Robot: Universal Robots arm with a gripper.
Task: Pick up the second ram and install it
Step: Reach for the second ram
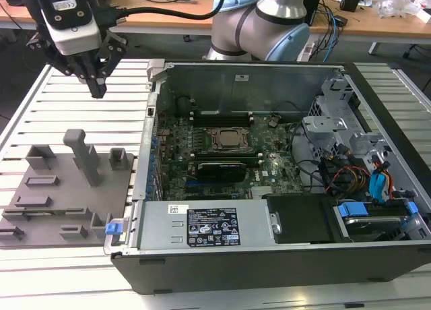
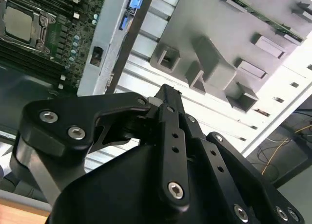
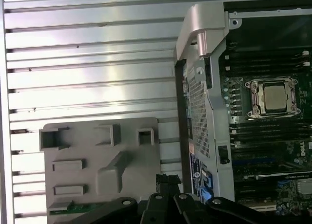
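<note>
The arm's black gripper (image 1: 98, 89), fingers shut on nothing, hangs over the slatted metal table (image 1: 64, 104) near the grey plastic fixture block (image 1: 60, 197) cradling the long green second ram (image 3: 73, 208).

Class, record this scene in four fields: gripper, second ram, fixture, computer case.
Gripper: black gripper, shut, empty, raised over the slatted metal table beside the case.
Second ram: narrow green circuit-board stick, seated at one edge of the fixture, apart from the gripper.
Fixture: grey plastic block on the table, at the exterior view's left.
Computer case: open black desktop case, green motherboard exposed.
</note>
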